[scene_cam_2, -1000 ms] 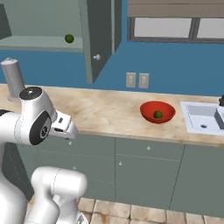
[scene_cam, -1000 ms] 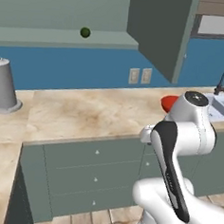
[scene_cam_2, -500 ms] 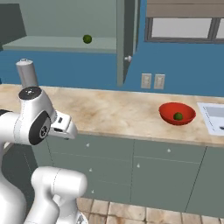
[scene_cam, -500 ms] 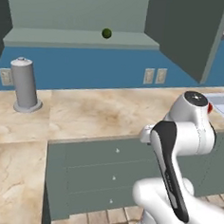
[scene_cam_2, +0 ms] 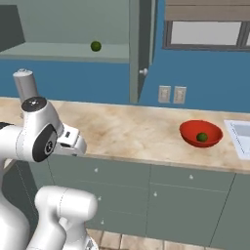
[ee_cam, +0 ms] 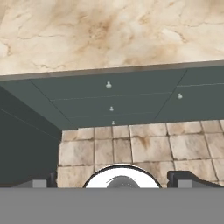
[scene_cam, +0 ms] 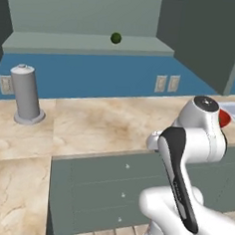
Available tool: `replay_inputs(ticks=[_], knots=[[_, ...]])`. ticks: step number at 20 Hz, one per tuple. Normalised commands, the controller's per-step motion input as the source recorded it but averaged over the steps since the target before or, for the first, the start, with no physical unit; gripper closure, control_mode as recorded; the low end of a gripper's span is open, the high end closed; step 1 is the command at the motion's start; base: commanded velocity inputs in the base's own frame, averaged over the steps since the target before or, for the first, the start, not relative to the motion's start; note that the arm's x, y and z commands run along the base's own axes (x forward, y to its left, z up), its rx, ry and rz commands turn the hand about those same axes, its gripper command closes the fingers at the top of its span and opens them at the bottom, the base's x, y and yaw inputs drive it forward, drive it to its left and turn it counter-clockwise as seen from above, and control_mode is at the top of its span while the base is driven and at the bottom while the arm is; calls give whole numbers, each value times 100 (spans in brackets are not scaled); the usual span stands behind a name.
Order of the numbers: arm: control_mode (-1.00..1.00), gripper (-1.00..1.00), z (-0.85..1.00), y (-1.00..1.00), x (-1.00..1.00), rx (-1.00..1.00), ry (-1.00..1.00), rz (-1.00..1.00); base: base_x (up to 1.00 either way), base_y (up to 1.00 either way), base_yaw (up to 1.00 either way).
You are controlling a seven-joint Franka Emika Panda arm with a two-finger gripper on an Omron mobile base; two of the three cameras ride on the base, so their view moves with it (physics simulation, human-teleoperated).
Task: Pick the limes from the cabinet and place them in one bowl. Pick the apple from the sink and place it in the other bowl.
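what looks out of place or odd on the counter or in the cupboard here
Nothing is spilled, tipped or damaged. One small dark green lime sits alone on the open grey-green cupboard's pale shelf, and another lies in the glossy red bowl.

even, soft light; perhaps slightly blurred

1. We see the cabinet (scene_cam: 90,43) standing open, its pale green inner shelf carrying 1 lime (scene_cam: 115,38) near the front edge.
2. We see the marbled beige counter (scene_cam: 104,123) running below it, above grey-green drawers (scene_cam_2: 146,195).
3. On the counter, at the left, stands 1 upright grey canister (scene_cam: 25,93).
4. Well apart, toward the right, sits the red bowl (scene_cam_2: 200,133) with 1 lime inside (scene_cam_2: 201,137).
5. Just beyond the bowl, the sink (scene_cam_2: 240,136) is set into the counter.
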Motion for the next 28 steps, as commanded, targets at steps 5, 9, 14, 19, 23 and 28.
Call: replay_inputs(ticks=[5, 9, 14, 19, 23, 28], knots=[[100, -100, 0, 0, 0, 0, 0, 0, 34, 41, 2], [100, -100, 0, 0, 0, 0, 0, 0, 27, 39, 0], [100, -100, 0, 0, 0, 0, 0, 0, 41, 10, 0], [100, -100, 0, 0, 0, 0, 0, 0, 35, 17, 0], [100, -100, 0, 0, 0, 0, 0, 0, 36, 18, 0], [100, -100, 0, 0, 0, 0, 0, 0, 40, 18, 0]])
